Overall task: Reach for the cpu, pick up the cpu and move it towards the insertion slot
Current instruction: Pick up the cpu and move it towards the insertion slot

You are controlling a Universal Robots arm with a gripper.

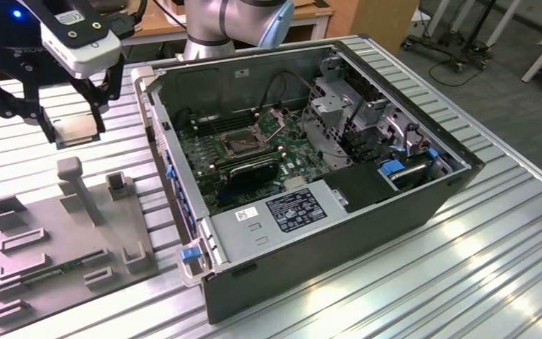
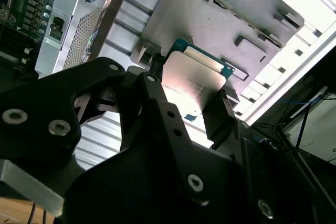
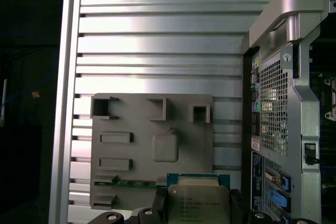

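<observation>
My gripper point(image 1: 71, 124) is shut on the cpu point(image 1: 76, 134), a flat square chip with a pale silvery top. It holds the chip in the air over the slatted table, at the exterior view's left of the open computer case. In both wrist views the cpu point(image 2: 191, 85) point(image 3: 198, 203) sits clamped between the black fingers point(image 2: 218, 116), with its green edge showing. The insertion slot point(image 1: 236, 143), a silver-framed socket with a dark centre, lies on the green board inside the case, well to the exterior view's right of the gripper.
A grey plastic tray point(image 1: 64, 244) point(image 3: 152, 129) with raised posts and recesses lies on the table below and nearer than the gripper. A green memory stick point(image 1: 50, 272) rests in it. The case wall point(image 1: 158, 134) stands between the gripper and the board.
</observation>
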